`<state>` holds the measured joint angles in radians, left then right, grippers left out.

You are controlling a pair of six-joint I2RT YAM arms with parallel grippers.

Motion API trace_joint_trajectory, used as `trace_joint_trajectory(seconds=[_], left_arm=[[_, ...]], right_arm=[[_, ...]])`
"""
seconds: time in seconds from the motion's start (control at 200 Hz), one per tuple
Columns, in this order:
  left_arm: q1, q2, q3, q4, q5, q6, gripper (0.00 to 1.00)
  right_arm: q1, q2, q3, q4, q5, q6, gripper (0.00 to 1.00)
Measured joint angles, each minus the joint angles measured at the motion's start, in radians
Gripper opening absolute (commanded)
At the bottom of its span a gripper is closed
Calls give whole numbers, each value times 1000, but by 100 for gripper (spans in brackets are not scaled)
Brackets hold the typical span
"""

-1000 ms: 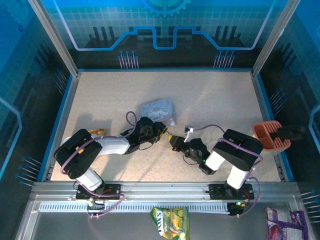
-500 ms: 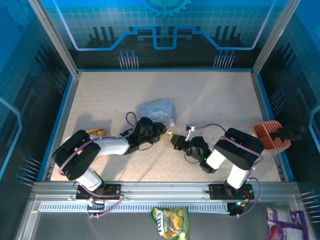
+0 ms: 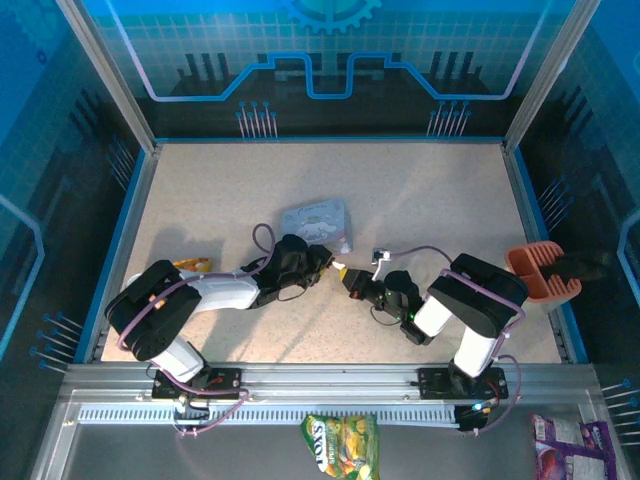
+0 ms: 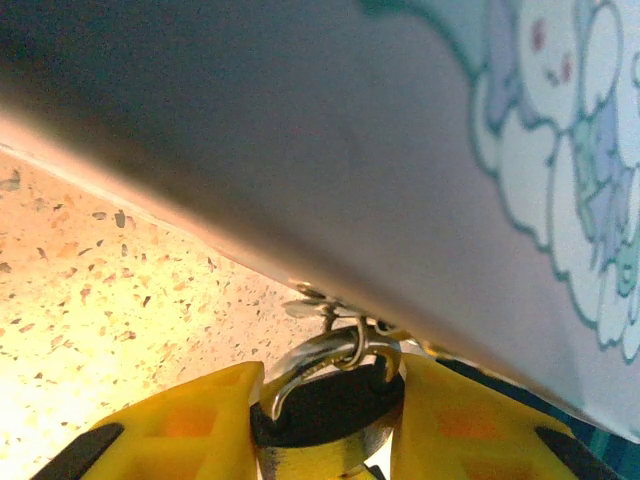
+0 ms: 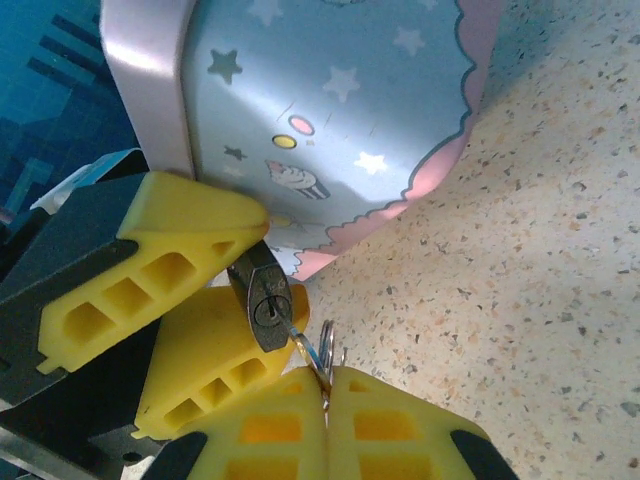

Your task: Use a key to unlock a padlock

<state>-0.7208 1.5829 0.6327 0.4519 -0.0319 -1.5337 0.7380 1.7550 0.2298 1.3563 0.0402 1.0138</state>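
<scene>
Padlock [image 5: 262, 300] btwn left jaws, key [image 5: 300, 347] in

On the speckled stone-look table [image 3: 450, 200], the small dark metal padlock [image 5: 265, 300] is sitting between the left gripper's [image 3: 325, 263] fingers, just beside the near right corner of the pale blue rectangular cartoon tin [image 3: 315, 218], while the slim dark metal key [image 5: 302, 347], pinched in the right gripper [image 3: 351, 283], is resting tip-first at its keyhole.

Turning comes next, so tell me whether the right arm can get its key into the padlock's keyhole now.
Probably yes. The left tool holds the padlock, keyhole facing the right tool, whose key has its tip at the keyhole. Nothing stands between them; the tin sits behind.
</scene>
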Motion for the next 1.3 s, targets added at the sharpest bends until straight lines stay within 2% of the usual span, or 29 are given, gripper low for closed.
trace_joint_trajectory(seconds=[0.655,1.016,1.301], left_arm=[[-6,19,39,-33,-17,21,2],[-33,17,61,5,13,25,2],[-12,-24,59,-99,49,109,2]], right_arm=[[13,19,12,-3,-31,7,0],[20,25,22,-2,-61,7,0],[-20,23,-14,19,-48,7,0]])
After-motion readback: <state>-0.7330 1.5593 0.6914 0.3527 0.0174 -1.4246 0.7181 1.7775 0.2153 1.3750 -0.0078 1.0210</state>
